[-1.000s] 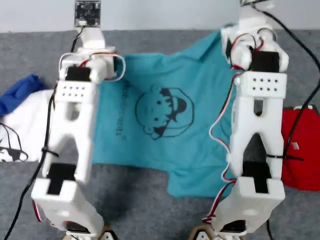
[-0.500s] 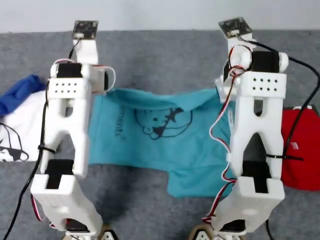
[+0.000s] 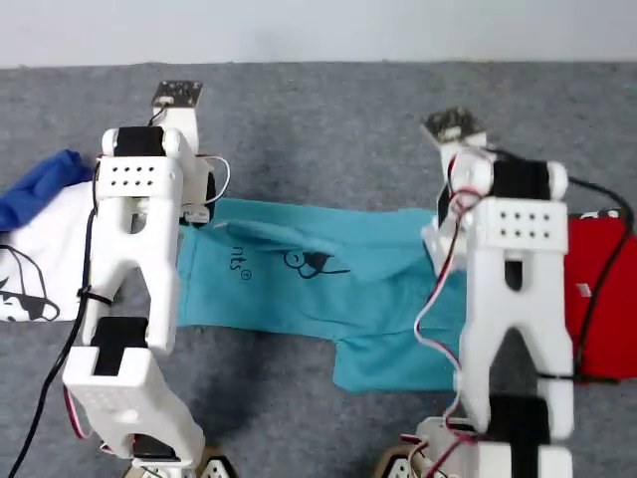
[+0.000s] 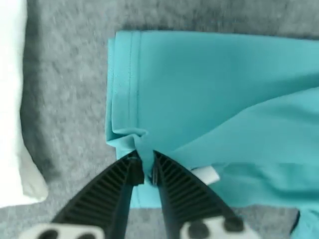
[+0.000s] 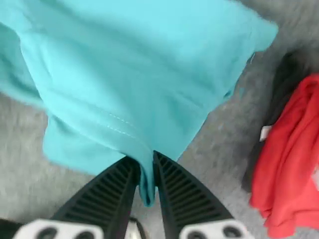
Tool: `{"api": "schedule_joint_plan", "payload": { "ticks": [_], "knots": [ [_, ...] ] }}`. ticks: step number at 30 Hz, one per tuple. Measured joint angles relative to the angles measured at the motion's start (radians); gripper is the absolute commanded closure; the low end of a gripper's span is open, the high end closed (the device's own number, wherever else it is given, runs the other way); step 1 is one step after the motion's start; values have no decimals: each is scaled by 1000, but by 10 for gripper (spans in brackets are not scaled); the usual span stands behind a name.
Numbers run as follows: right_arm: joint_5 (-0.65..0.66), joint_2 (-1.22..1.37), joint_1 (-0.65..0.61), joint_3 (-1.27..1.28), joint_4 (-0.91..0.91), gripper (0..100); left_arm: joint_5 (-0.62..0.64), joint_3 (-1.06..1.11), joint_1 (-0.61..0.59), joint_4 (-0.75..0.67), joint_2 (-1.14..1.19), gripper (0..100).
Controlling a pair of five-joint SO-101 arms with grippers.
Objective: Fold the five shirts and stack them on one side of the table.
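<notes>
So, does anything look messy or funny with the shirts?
Yes. The teal shirt is only half folded, and one sleeve pokes out toward the arms' bases. The left gripper and right gripper each pinch its edge. The blue cloth lies bunched up against the white shirt.

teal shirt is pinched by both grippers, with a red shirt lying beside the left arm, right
Not quite. The left gripper and right gripper are both shut on the teal shirt, but the red shirt lies beside the right arm, not the left. The right wrist view shows it close by that gripper.
</notes>
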Motion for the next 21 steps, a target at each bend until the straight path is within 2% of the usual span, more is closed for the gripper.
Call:
{"api": "schedule_joint_plan", "payload": {
  "ticks": [8, 21],
  "knots": [
    [48, -160, -2, 245, 0, 989, -48, 54, 0, 72, 2, 988],
    [135, -172, -3, 390, 0, 989, -98, 256, -3, 66, 2, 988]
  ]
}}
